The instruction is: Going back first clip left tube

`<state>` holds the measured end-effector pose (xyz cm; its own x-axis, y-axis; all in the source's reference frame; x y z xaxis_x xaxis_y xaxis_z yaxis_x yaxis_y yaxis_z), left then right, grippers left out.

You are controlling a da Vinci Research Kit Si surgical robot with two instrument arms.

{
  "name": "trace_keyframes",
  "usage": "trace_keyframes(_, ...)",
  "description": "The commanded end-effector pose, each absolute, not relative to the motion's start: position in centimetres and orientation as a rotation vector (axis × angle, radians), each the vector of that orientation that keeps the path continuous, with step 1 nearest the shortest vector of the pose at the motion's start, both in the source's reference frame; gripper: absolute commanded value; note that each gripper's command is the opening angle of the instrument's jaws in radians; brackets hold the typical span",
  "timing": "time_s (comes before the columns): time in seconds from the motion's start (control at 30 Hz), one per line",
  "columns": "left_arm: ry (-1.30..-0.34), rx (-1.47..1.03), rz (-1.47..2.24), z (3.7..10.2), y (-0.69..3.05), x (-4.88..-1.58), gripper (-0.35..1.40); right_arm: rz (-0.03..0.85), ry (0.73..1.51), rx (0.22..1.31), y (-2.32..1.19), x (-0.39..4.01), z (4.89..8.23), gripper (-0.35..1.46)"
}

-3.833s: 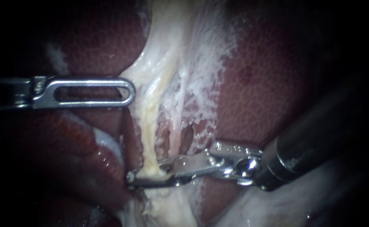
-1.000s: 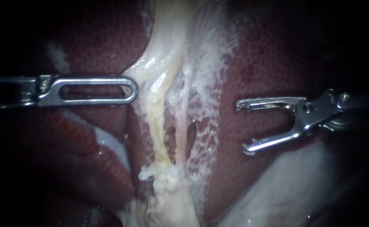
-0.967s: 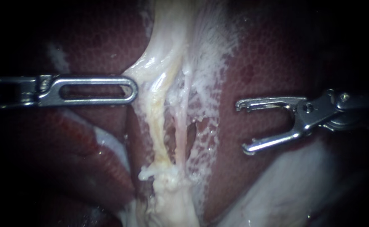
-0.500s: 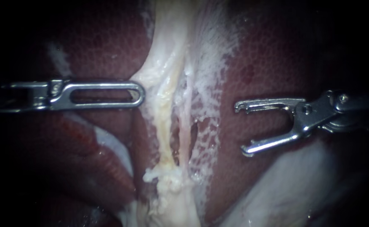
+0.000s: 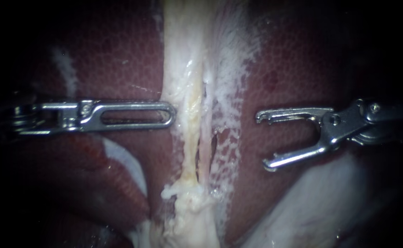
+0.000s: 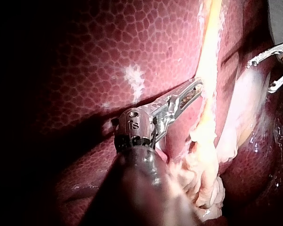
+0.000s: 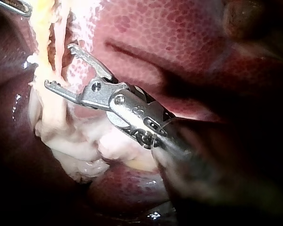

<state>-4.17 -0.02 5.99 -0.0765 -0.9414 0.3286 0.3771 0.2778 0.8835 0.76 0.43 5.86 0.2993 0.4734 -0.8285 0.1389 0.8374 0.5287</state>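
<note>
Presently, in the endoscope view, the left instrument has advanced. Its narrow, closed end effector pinches pale tissue beside the left tube, which now hangs straighter (traction eased). The right instrument remains wide open and well clear of the tube, so withdrawal looks complete. The left wrist view adds the slotted end effector meeting the tube's edge. The right wrist view shows the open end effector empty, just beside the strands.

We identify the liver as the supporting surface. Directly on it lies a pale tissue band containing two tubes, bordered by white webbing.
</note>
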Motion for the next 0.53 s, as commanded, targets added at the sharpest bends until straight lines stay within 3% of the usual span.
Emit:
trace_keyframes(0.03, -1.162, 0.642, -1.223, 5.99, -0.02, -4.17, -0.35, 0.239, 1.265, 0.573, 0.43, 0.76, 5.86, 0.6)
trace_keyframes(0.53, -1.162, 0.643, -1.222, 5.99, -0.02, -4.16, -0.35, 0.239, 1.265, 0.573, 0.43, 0.76, 5.86, 0.6)
